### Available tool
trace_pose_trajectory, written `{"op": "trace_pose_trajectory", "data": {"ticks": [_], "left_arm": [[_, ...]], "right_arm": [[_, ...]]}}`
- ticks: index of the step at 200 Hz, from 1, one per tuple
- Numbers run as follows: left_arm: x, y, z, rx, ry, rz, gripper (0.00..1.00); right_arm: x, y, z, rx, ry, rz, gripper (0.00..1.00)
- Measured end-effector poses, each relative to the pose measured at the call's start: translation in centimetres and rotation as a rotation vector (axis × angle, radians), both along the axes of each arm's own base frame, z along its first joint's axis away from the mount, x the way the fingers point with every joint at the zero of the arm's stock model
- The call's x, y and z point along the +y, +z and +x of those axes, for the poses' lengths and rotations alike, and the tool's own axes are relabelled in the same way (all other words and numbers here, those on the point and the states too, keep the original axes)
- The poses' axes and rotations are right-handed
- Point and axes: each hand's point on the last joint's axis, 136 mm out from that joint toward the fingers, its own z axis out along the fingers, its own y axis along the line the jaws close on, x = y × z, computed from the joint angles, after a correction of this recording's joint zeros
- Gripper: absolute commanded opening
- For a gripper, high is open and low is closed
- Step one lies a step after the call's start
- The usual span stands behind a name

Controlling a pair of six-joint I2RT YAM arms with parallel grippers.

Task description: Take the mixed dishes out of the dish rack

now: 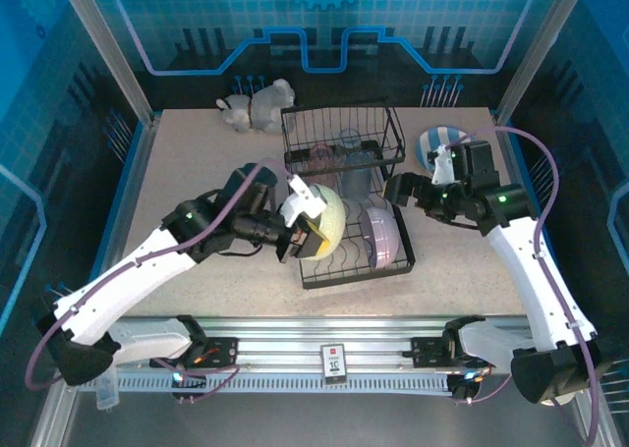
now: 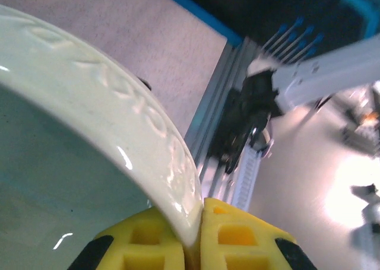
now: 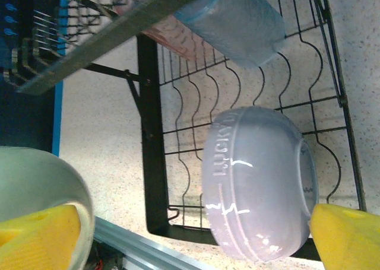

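- Two bowls matter here: the pale green bowl [image 1: 326, 221] is clenched at its rim by the left end effector [image 2: 193, 234], with one yellow pad inside the wall and the other outside
- That bowl hangs on edge at the near-left corner of the dish rack [image 1: 339, 110]; from above I cannot tell whether it is touching the wire
- Bare surface [image 1: 197, 162] lies to the left of the held bowl, away from the rack, but my guess is that the bowl is passed to the right arm first
- The right end effector [image 1: 395, 194] is released, fingers spread wide, and holds nothing
- It hovers at the rack's right side, and the lavender bowl [image 3: 258, 184] sits between and just beyond its fingers, standing on edge in the lower tier's curved slots
- In the right wrist view the bowl's foot ring faces the right-hand finger, so its axis runs across the opening; a rim pinch would likely need the wrist turned
- A blue-grey tumbler [image 3: 237, 21] and a pink one [image 3: 178, 41] lie at the back of the lower tier, further from both arms
- One striped plate [image 1: 439, 142] rests on the surface behind the right arm, outside the rack
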Motion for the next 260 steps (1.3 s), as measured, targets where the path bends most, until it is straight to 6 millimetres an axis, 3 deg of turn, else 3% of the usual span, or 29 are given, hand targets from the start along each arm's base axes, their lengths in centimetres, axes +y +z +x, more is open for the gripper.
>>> {"op": "trace_pose_trajectory", "data": {"ticks": [45, 91, 166, 213, 260], "left_arm": [[-1.3, -3.2, -1.3, -0.227, -0.186, 0.325, 0.00], [-0.3, -6.5, -0.9, -0.468, -0.321, 0.609, 0.00], [0.3, -7.3, 1.7, -0.721, -0.417, 0.803, 0.00], [-0.1, -7.6, 2.5, -0.772, -0.453, 0.840, 0.00], [-0.4, -7.7, 2.9, -0.803, -0.471, 0.849, 0.00]], "right_arm": [[0.8, 5.2, 0.0, -0.076, 0.061, 0.025, 0.99], [2.7, 6.8, -1.0, -0.076, 0.178, -0.020, 0.98], [7.7, 5.4, -2.9, -0.060, 0.403, -0.209, 0.92], [8.8, 3.5, -2.3, -0.042, 0.449, -0.336, 0.84], [8.4, 2.3, -1.9, -0.035, 0.460, -0.443, 0.72]]}}
